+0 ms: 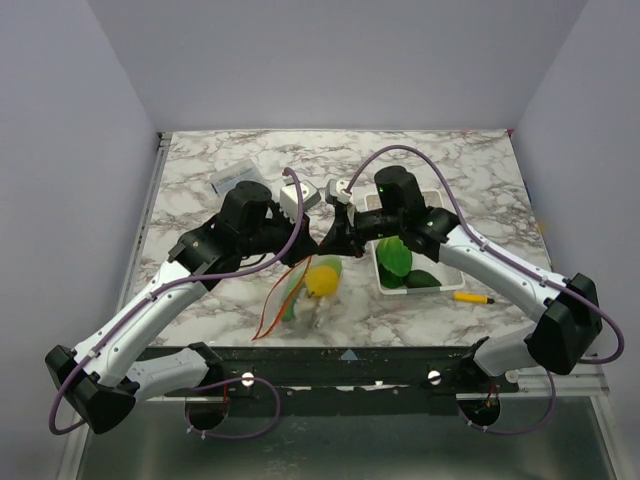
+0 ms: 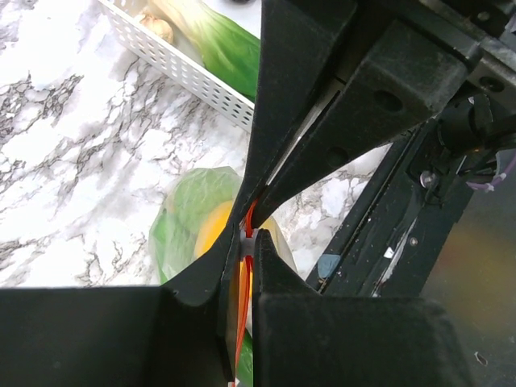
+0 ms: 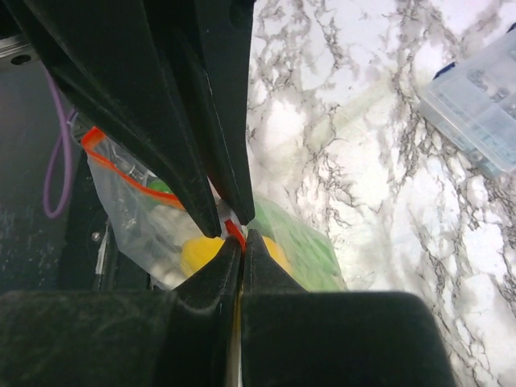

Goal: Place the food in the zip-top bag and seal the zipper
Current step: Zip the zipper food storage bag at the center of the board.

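left gripper (image 2: pixel 246 242) pinching the zipper (image 3: pixel 121 165) tight | right gripper (image 3: pixel 234 234) clamping it just beside | zip-top bag (image 1: pixel 305 290) dangling mid-table, lemon piece (image 1: pixel 322 278) inside | imo: should be sliding apart along the strip, keeping squeeze even | greens (image 1: pixel 393 257) sitting in basket (image 2: pixel 173 68)

Your left claw (image 2: pixel 246 251) is pinching the zipper (image 2: pixel 243 310), and the right claw (image 2: pixel 251 201) is closing on the same strip just above it. Behind them the bag (image 2: pixel 181 218) is showing yellow and green food (image 2: pixel 211 230) over the counter (image 2: pixel 72 161). Farther off, a basket (image 2: pixel 173 68) is holding a leafy vegetable (image 2: pixel 222 40).
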